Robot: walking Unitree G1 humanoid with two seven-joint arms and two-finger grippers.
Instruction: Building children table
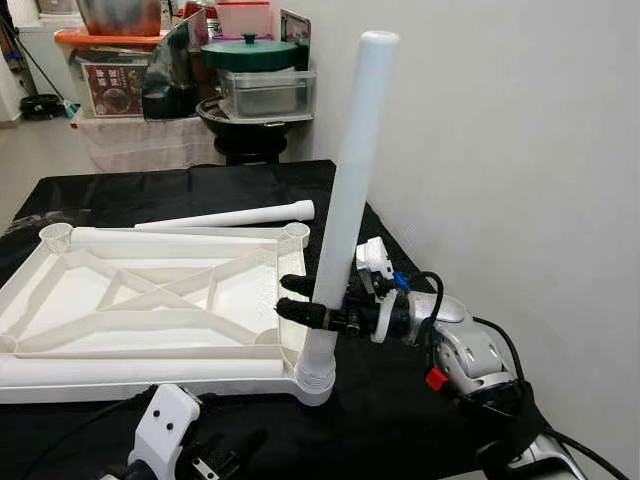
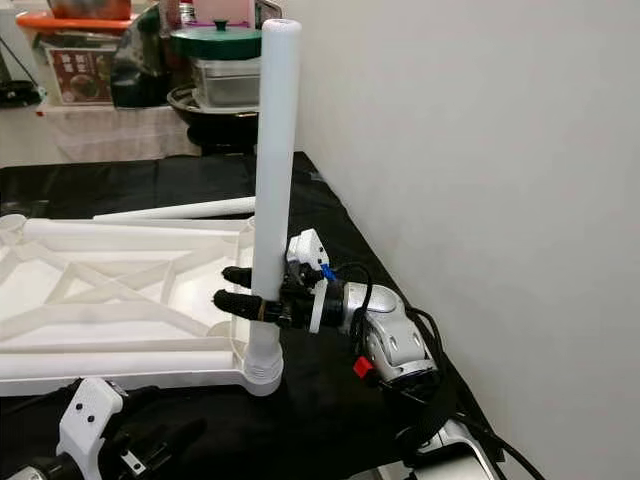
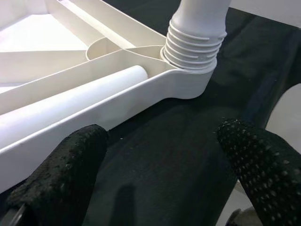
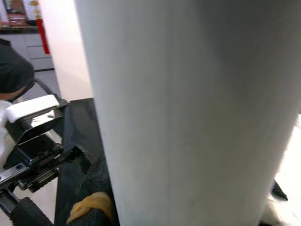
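Right gripper (image 1: 300, 298) clamped the upright white table leg (image 1: 348, 180) low on its shaft, one finger either side. Leg stood threaded into the near right corner socket (image 3: 190, 80) of the upturned white tabletop (image 1: 150, 300) on the black cloth (image 1: 400, 400). Left gripper (image 3: 164, 169) hovered wide apart, holding nothing, near that socket. A loose leg (image 1: 230, 216) lay beyond the tabletop.

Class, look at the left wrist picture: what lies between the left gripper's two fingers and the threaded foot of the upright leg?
In the left wrist view, bare black cloth separates the left gripper from the upright leg and tabletop frame.
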